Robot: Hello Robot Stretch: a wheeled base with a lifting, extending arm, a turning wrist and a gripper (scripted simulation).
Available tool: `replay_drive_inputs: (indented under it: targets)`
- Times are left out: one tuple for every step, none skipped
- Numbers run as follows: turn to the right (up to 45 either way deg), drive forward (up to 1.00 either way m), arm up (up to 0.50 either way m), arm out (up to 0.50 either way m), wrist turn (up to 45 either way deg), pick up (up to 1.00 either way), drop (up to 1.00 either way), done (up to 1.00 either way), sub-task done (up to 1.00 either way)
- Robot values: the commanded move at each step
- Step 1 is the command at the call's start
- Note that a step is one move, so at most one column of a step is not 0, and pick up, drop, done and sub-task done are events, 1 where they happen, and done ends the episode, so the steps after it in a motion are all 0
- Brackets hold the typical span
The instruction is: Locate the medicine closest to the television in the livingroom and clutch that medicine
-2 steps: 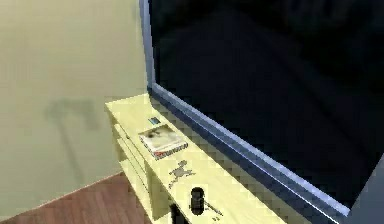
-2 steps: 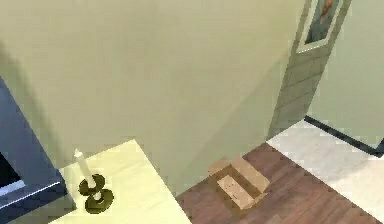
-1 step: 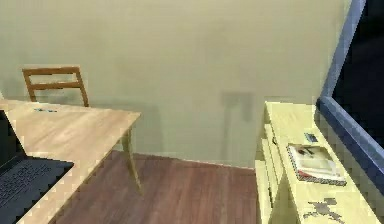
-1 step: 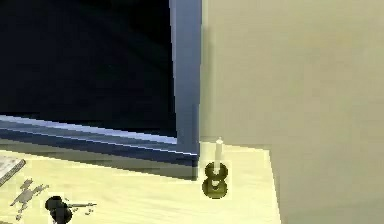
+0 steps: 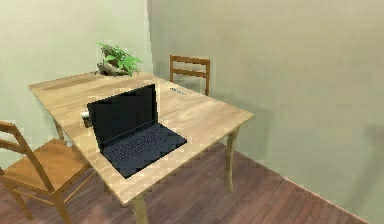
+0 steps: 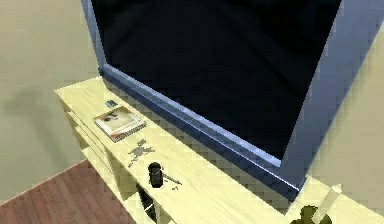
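In the arm side view a large dark television (image 6: 220, 70) with a blue-grey frame stands on a pale yellow wooden stand (image 6: 85, 100). A small dark upright cylinder (image 6: 155, 175), perhaps a medicine bottle, stands on the stand's top in front of the screen, near the front edge. Left of it lie a set of keys (image 6: 141, 151), a flat book (image 6: 119, 122) and a small card-like thing (image 6: 108, 103).
A candle in a dark holder (image 6: 318, 210) stands at the stand's right end. The forward view has a wooden table (image 5: 205, 115) with a laptop (image 5: 133, 128), a potted plant (image 5: 118, 58) and a small dark thing (image 5: 87, 118). Two wooden chairs (image 5: 190, 72) (image 5: 40, 170) flank it.
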Motion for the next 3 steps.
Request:
replay_drive_inputs:
  targets:
    - [0.0, 0.0, 0.5, 0.0, 0.0, 0.0, 0.0, 0.0, 0.0]
    - [0.0, 0.0, 0.34, 0.0, 0.0, 0.0, 0.0, 0.0, 0.0]
    - [0.0, 0.0, 0.0, 0.18, 0.0, 0.0, 0.0, 0.0, 0.0]
